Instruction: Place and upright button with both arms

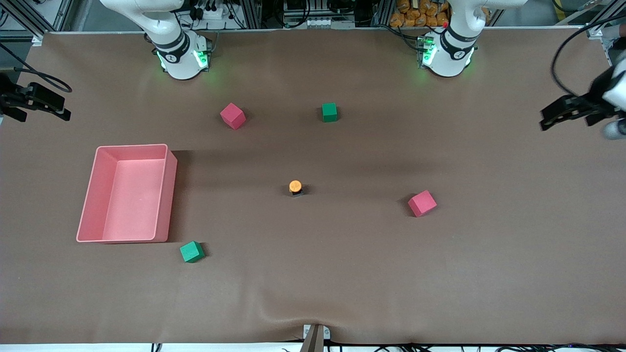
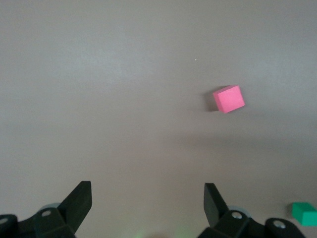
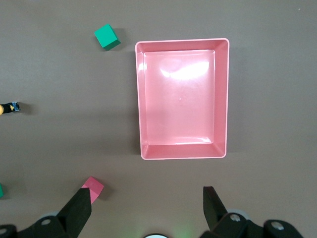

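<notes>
While the button (image 1: 295,187) stands cap-up on the brown mat, nearer the front camera than the green cube (image 1: 329,112) and well apart from the pink tray (image 1: 166,195), I judge the placing done. My left gripper (image 1: 547,119) and right gripper (image 1: 61,110) hang spread apart, empty, over the mat's ends. Next only my left gripper moves, inward over the mat. No writing is readable.

Brown table (image 1: 342,293) carries button (image 1: 295,187), four cubes, pink tray (image 1: 88,205).

table cover (image 1: 342,283): matt brown cloth, creased | tray (image 3: 140,99): glossy pink plastic | cubes (image 1: 422,203): matt foam
</notes>
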You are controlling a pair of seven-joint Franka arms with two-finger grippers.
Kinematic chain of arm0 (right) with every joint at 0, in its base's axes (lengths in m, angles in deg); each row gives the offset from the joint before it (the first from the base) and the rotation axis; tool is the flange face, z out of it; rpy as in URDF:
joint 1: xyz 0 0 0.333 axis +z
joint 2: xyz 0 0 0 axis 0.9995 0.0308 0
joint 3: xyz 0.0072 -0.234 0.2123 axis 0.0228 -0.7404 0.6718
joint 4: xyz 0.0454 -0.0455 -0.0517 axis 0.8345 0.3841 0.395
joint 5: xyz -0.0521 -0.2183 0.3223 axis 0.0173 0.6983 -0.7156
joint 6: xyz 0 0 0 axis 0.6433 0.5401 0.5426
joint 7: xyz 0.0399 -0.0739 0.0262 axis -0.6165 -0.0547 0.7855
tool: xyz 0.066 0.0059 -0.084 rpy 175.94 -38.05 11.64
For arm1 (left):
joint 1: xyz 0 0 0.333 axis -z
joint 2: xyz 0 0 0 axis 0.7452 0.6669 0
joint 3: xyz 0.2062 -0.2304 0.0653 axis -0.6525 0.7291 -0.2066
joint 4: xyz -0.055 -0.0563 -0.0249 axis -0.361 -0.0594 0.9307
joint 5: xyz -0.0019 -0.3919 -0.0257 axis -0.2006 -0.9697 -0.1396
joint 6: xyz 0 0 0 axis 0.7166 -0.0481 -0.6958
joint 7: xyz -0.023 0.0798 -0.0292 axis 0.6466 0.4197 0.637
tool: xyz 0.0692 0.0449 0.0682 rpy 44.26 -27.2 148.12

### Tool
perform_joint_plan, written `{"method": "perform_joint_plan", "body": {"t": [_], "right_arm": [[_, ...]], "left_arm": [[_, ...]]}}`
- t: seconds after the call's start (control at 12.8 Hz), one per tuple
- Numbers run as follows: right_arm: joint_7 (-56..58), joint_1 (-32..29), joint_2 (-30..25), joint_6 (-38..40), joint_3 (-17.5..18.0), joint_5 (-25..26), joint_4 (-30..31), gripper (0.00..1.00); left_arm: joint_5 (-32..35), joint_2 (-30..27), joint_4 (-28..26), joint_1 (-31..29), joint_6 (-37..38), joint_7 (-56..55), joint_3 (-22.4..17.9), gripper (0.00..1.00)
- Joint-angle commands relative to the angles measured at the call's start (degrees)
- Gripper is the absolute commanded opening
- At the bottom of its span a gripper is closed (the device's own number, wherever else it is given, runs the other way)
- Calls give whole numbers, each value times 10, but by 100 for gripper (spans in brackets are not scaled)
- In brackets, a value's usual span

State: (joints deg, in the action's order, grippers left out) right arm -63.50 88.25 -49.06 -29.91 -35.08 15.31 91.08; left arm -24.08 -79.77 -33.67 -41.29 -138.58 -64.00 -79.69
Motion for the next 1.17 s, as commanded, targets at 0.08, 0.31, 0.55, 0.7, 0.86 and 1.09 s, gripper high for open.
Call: {"method": "perform_joint_plan", "body": {"t": [0.08, 0.31, 0.55, 0.7, 0.86, 1.09], "right_arm": [[-4, 0, 1, 2, -1, -5, -6, 100], [-4, 0, 1, 2, -1, -5, -6, 100], [-4, 0, 1, 2, -1, -5, -6, 100], [-4, 0, 1, 2, -1, -5, -6, 100], [-4, 0, 1, 2, -1, -5, -6, 100], [-4, 0, 1, 2, -1, -5, -6, 100]], "left_arm": [[-15, -12, -8, -11, 12, 25, 18, 100], [-18, -7, -7, -10, 13, 15, 51, 100], [5, -8, -12, -15, 13, 11, 95, 100], [5, -11, -11, -16, 13, 12, 95, 100], [-3, -14, -9, -16, 11, 13, 95, 100], [-3, -18, -8, -17, 12, 13, 93, 100]]}}
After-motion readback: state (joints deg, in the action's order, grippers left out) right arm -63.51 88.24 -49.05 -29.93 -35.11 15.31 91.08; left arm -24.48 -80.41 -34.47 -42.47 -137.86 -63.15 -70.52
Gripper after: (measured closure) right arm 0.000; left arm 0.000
